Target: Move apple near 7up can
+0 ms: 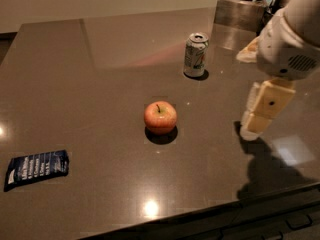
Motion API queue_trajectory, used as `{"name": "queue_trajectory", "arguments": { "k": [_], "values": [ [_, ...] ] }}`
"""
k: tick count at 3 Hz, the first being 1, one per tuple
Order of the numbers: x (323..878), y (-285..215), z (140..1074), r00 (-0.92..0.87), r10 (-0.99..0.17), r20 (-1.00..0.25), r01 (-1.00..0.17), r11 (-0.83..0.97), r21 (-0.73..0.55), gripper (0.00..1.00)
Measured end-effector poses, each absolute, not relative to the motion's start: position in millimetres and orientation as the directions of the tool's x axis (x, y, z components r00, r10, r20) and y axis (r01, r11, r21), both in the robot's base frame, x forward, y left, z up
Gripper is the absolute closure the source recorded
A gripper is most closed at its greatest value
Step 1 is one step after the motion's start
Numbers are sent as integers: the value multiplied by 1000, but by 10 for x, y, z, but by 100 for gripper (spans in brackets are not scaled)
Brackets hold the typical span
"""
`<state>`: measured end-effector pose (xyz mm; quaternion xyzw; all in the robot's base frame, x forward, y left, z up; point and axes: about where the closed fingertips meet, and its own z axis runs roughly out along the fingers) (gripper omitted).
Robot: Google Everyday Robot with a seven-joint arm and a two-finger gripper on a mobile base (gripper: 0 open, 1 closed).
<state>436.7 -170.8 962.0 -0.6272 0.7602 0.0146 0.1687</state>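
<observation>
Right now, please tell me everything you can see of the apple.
The apple is small, round, red-orange with yellowish patches; its skin looks smooth. A short dark stem points up from the top, so it sits upright. It looks whole. It rests near the middle of the dark glossy table, touching nothing else. The 7up can stands farther back, toward the picture's right, apart from it. The gripper hangs at the picture's right of the apple, clear of it.

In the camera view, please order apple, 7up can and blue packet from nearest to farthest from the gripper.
From the gripper, at the right:
1. apple, centre; too close to call with the can.
2. 7up can, at the back.
3. blue packet, front left, plainly farthest.
</observation>
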Motion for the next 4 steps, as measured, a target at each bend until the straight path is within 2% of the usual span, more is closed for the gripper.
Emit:
{"name": "queue_trajectory", "arguments": {
  "k": [2, 4],
  "values": [
    [4406, -1013, 9310, -109, -909, -403, -977, 172, -123, 0],
    [4577, -492, 8915, -160, -857, -490, -965, 239, -104, 0]
  ]
}}
